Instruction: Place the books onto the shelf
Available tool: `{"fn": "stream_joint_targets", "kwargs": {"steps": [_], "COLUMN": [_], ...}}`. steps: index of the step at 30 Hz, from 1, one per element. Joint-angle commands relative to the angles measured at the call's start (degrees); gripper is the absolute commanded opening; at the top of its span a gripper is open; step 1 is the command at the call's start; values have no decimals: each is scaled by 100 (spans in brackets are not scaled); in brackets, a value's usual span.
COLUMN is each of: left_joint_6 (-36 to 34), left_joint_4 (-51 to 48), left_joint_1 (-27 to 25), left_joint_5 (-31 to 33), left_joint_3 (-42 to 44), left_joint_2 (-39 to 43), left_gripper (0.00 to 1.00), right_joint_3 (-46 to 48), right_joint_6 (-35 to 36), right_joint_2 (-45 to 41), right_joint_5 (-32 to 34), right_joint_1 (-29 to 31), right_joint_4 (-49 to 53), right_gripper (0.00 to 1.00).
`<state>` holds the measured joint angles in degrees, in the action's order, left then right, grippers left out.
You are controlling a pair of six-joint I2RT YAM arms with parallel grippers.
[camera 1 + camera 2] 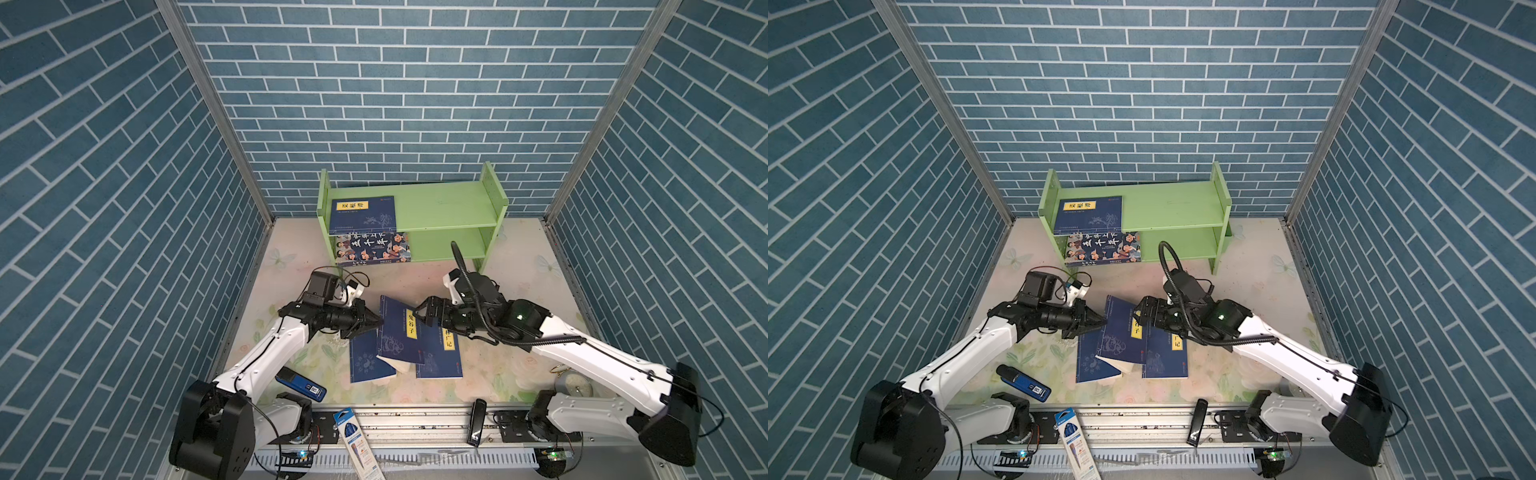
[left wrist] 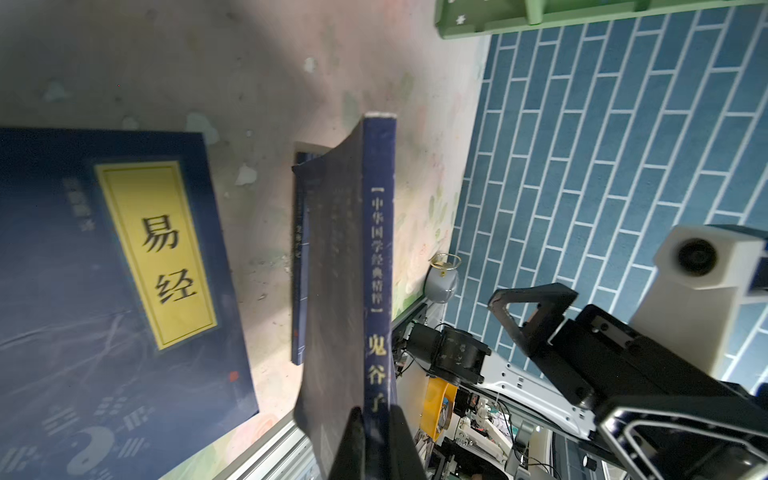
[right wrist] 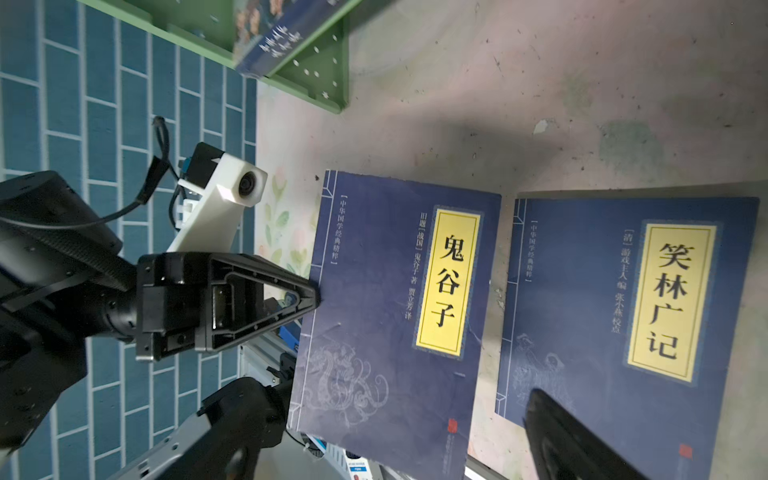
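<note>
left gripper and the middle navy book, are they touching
Touching. The right wrist view shows the left gripper shut on the spine edge of the middle navy book, with no gap between them.

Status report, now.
Left fingers shut on middle navy book, tilted up. Right fingers open beside it. Shelf holds top-tier book, cartoon book. Left flat book, right flat book lie below.

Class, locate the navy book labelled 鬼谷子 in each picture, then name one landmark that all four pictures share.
Top view: 鬼谷子 book at centre, tilted.
Top view: centre too.
Left wrist: edge-on, spine mid-frame, in the left claw.
Right wrist: front cover, centre.
Shared landmark: green shelf.
</note>
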<state>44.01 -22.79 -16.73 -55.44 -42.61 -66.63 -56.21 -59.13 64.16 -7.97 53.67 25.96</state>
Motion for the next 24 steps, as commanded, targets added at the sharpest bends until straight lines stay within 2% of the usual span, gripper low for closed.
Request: {"fn": "stream_joint_targets", "kwargs": {"steps": [1, 8, 11, 13, 17, 21, 24], "left_joint_6": [-82, -190, -479, -624, -423, -401, 217], "left_joint_4": [164, 370, 324, 305, 762, 1172, 1783], "left_joint_1": [-3, -354, -383, -370, -370, -358, -201], "left_joint_5": [-485, -815, -607, -412, -176, 408, 960], "left_joint_3": [-485, -1657, -2382, -2878, -3736, -4298, -4403], "left_joint_2": [266, 401, 322, 177, -159, -341, -456], "left_gripper": [0, 0, 0, 0, 0, 0, 0], "right_joint_3": [47, 131, 162, 109, 4, 36, 76], "right_joint_6": [-65, 266, 370, 455, 556, 592, 594], "right_joint_2": [-630, -1950, -2258, -2300, -2260, -2053, -1825], "right_joint_5": [437, 927, 897, 853, 723, 564, 463], "right_joint_1": [-12, -5, -6, -6, -6, 3, 2], "right_joint_4": [-153, -788, -1346, -1614, -2352, -3216, -3882], "right_gripper": [98, 98, 99, 99, 99, 99, 99]}}
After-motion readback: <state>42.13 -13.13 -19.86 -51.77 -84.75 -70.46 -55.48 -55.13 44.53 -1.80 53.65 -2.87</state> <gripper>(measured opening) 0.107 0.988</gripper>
